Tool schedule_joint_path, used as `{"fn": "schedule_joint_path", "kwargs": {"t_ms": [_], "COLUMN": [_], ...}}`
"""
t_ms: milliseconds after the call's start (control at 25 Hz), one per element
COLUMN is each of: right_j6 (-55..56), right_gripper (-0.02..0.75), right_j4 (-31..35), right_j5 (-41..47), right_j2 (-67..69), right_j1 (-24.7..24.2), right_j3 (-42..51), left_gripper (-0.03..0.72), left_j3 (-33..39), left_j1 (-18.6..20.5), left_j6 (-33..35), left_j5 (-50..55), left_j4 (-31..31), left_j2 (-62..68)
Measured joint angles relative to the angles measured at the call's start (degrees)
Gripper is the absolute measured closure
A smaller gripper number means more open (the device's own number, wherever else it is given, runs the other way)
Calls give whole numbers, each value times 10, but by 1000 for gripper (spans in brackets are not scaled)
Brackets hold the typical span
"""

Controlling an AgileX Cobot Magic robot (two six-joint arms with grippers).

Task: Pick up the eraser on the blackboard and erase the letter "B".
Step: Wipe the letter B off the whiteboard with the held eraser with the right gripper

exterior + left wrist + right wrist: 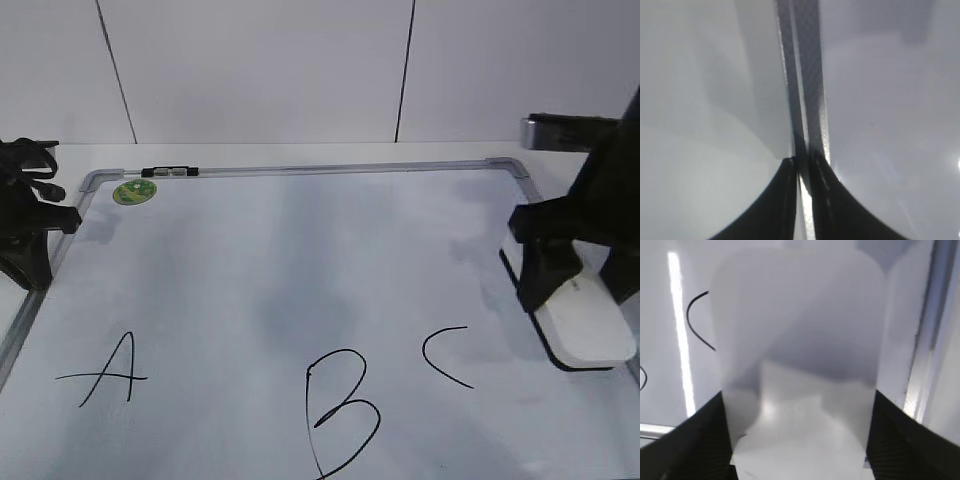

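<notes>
The white eraser is lifted above the right part of the whiteboard. My right gripper holds it, with a finger against each long side; in the right wrist view the eraser fills the space between the fingers of this gripper. The letter "B" is drawn at the board's front centre, whole and unsmudged, well left of the eraser. My left gripper is at the board's left edge, with its fingers nearly together over the grey frame.
The letter "A" is at the front left. The letter "C" sits between the "B" and the eraser and also shows in the right wrist view. A green sticker and a small marker clip are at the far left corner.
</notes>
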Motion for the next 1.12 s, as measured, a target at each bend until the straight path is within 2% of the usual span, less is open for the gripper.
{"fn": "schedule_joint_path", "kwargs": {"t_ms": [240, 360, 600, 880, 1120], "right_j6": [2, 2, 2, -1, -10], "right_gripper": [170, 170, 170, 171, 171], "right_j4": [-14, -12, -14, -19, -18], "right_j5": [-10, -24, -30, -31, -30], "right_j2": [0, 13, 58, 127, 184], "right_j1": [126, 164, 185, 219, 222], "right_j3": [0, 0, -9, -84, -126], "left_gripper": [637, 637, 637, 637, 637], "left_j3": [0, 0, -1, -1, -1], "left_j1": [0, 0, 0, 0, 0], "left_j6": [0, 0, 0, 0, 0], "left_j5": [2, 4, 7, 15, 19], "left_j4": [0, 0, 0, 0, 1], "left_j2": [0, 0, 0, 0, 0]}}
